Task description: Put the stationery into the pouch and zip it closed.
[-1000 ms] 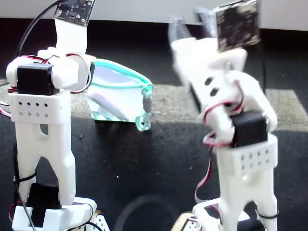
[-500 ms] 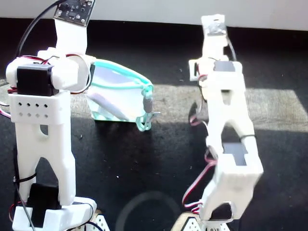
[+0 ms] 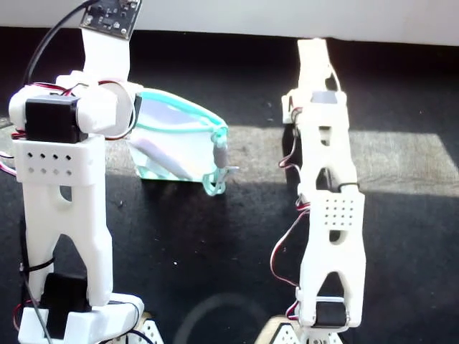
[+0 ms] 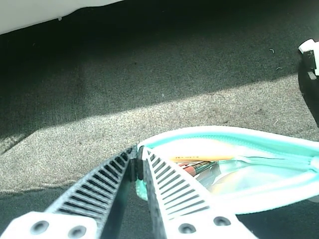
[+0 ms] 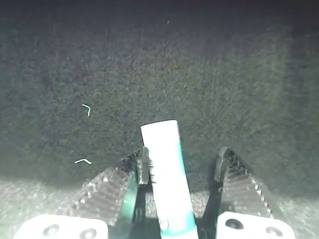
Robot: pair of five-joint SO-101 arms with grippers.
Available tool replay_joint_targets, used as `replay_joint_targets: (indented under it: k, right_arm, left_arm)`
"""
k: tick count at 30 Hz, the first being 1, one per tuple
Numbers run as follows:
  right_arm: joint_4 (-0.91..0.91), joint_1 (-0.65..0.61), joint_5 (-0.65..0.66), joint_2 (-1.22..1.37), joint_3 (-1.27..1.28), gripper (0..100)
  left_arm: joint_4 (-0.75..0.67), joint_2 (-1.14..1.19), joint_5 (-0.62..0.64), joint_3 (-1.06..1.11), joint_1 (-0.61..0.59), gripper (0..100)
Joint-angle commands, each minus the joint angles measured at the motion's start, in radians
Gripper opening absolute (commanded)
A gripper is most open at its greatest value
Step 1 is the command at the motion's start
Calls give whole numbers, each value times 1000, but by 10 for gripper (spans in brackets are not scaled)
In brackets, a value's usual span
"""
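Observation:
The mint-rimmed clear pouch (image 3: 179, 147) lies on the table beside my left arm (image 3: 64, 158). My left gripper (image 4: 137, 162) is shut on the end of the pouch's rim. The pouch (image 4: 234, 164) gapes open, its zip undone, and pens (image 4: 199, 162) lie inside. My right arm (image 3: 323, 165) stretches far forward over the dark mat. Down at the mat, my right gripper (image 5: 183, 153) stands open around a white and teal stick (image 5: 167, 169). The stick leans against one finger (image 5: 119, 186), and a gap separates it from the other finger (image 5: 241, 184).
A dark mat (image 3: 215, 244) with a sunlit strip (image 3: 401, 161) covers the table. A white wall edge (image 3: 237, 18) runs along the far side. Part of the right arm (image 4: 310, 55) shows at the edge of the left wrist view.
My right arm has swung from a raised, folded pose down into a long forward stretch toward the far side of the table. The left arm and the pouch have stayed put.

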Motion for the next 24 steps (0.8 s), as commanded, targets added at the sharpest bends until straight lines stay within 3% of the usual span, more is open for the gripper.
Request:
replay_joint_targets:
  k: [1, 5, 8, 15, 24]
  right_arm:
    - [4, 2, -2, 51, -107, 224]
    - [67, 4, -2, 104, -122, 184]
    - [113, 8, 0, 91, -124, 0]
    - [194, 10, 0, -25, -124, 7]
    - [587, 4, -6, -257, -124, 7]
  left_arm:
    - [57, 15, 9, 16, 28, 9]
    - [57, 15, 9, 16, 28, 9]
    - [57, 15, 9, 16, 28, 9]
    - [57, 15, 9, 18, 28, 9]
    - [57, 15, 11, 18, 30, 9]
